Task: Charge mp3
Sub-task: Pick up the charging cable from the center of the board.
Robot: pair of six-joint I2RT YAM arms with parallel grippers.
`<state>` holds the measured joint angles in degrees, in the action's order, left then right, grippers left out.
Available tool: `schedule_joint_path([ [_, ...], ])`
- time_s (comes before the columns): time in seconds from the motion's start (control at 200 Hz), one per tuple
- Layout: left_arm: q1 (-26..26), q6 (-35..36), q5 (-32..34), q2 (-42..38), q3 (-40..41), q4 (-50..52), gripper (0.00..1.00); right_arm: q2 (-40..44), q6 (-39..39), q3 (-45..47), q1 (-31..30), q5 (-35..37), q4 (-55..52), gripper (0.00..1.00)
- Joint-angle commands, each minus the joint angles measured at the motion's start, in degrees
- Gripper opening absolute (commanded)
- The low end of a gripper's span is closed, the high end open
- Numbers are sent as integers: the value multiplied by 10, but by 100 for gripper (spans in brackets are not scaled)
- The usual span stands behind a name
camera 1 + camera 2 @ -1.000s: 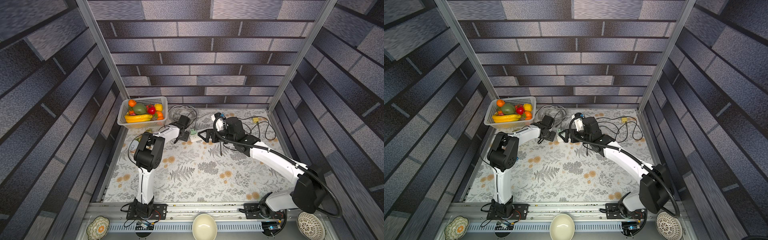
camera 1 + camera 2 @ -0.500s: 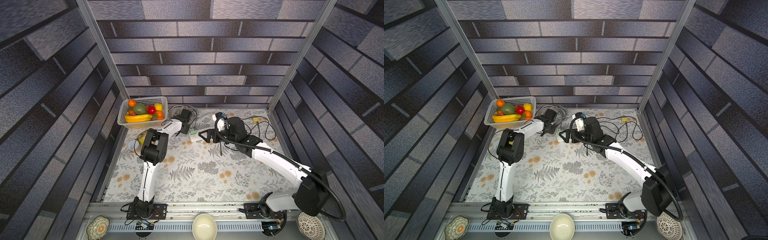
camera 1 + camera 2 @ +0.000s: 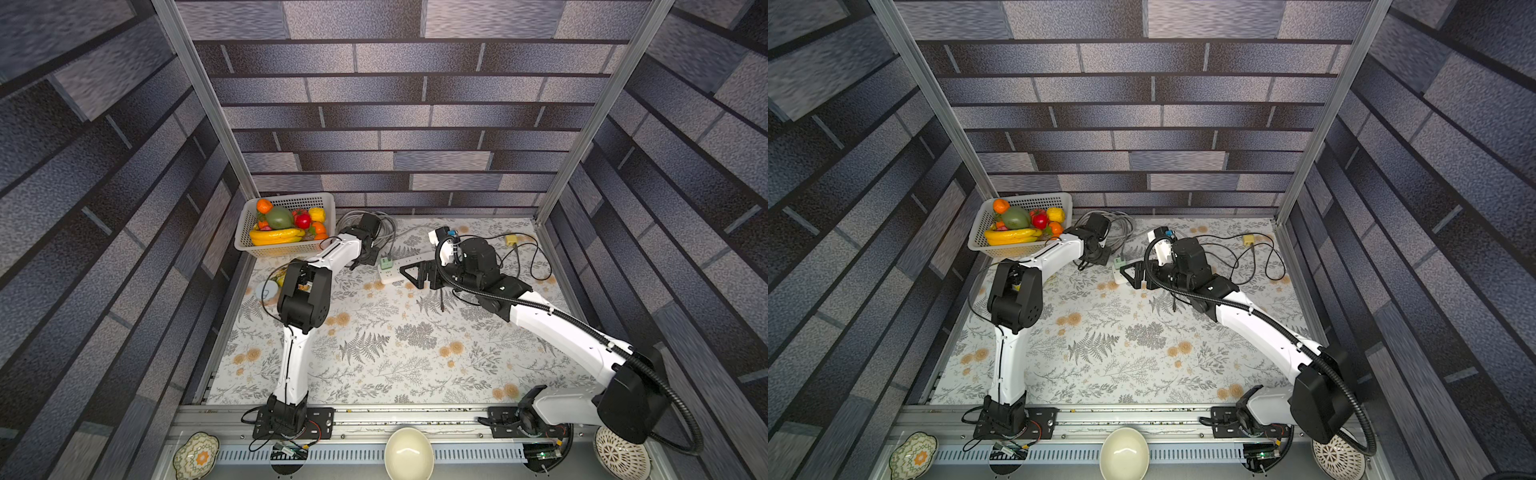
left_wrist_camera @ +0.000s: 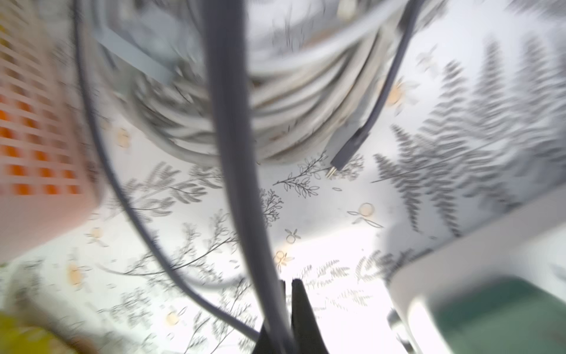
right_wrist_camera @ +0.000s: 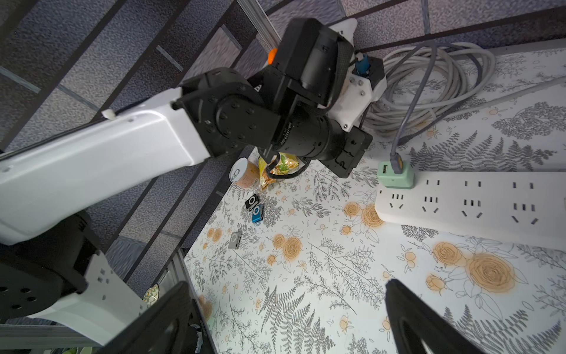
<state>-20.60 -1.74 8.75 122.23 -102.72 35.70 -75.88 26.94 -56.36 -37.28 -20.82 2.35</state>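
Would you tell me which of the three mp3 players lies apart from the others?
The grey mp3 player; the black player and blue player lie close together.

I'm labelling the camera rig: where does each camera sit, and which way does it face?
Both top views: high above the near edge, looking down on the table; left arm and right arm show whole.
Left wrist: on the left arm, looking along the shut left end effector and the grey cable it pinches, toward the coiled cord.
Right wrist: on the right arm, looking past the open right end effector at the power strip, mp3 players and left arm.
Shared: both wrist views show the grey cable and coiled cord.
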Motion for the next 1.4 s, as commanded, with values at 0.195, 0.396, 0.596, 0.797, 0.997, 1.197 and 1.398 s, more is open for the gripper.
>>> schedule_joint_path([
  [0.195, -22, -50, -119, -125, -175, 128, 0, -91, 22, 81, -4, -66, 296, 100],
  [0.396, -40, -58, -123, -70, -313, 221, 0, -237, 3, -4, -5, -48, 420, 100],
  [0.596, -60, -65, -118, 10, -496, 339, 0, -348, 37, -118, -9, -27, 480, 97],
  [0.797, -69, -74, -123, 34, -549, 372, 0, -377, 9, -185, -11, 37, 428, 96],
  [0.997, -75, -78, -131, 34, -549, 364, 0, -436, -5, -274, -10, 66, 355, 92],
  [1.197, -74, -79, -128, 26, -549, 365, 0, -473, -3, -340, -10, 97, 297, 74],
  [1.398, -50, -123, -150, 10, -540, 347, 44, -412, 50, -300, -10, 84, 362, 3],
])
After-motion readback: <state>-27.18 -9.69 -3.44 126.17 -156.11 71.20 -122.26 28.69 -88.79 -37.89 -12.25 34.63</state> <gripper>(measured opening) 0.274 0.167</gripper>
